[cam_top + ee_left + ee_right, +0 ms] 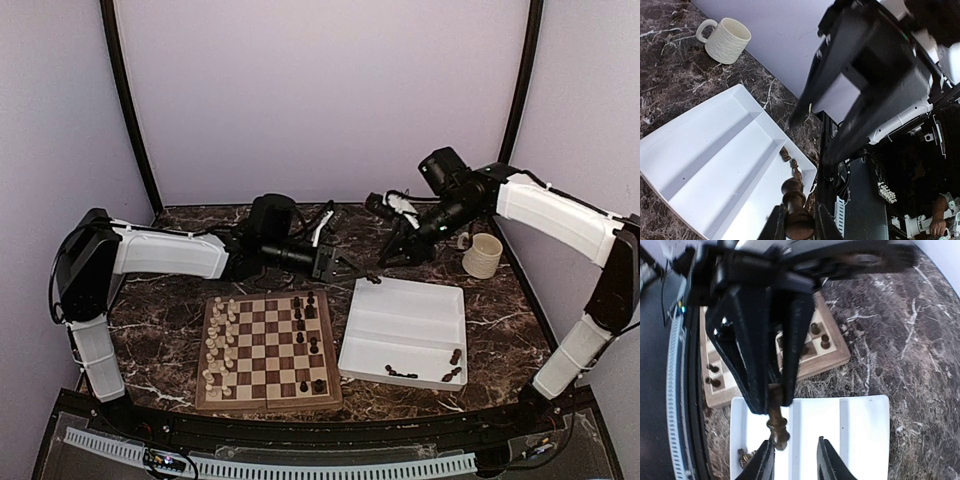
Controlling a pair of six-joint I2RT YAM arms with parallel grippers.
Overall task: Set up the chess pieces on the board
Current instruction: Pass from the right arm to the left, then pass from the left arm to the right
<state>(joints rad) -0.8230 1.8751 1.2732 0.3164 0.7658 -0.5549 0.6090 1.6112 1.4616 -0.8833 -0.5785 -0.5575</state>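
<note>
Left wrist — right arm (875,60) looms over chessman (795,200), tray (715,155).

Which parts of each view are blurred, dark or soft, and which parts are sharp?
Top external: dim, violet-tinted light; the pieces on the board are soft. Left wrist: mug, tray and held piece sharp; the right fingers, near the lens, are dark and blurred. Right wrist: the left fingers are smeared black, the board behind soft.

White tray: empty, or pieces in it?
Not empty. In the top view several dark chess pieces lie loose along the near end of the white tray.
</note>
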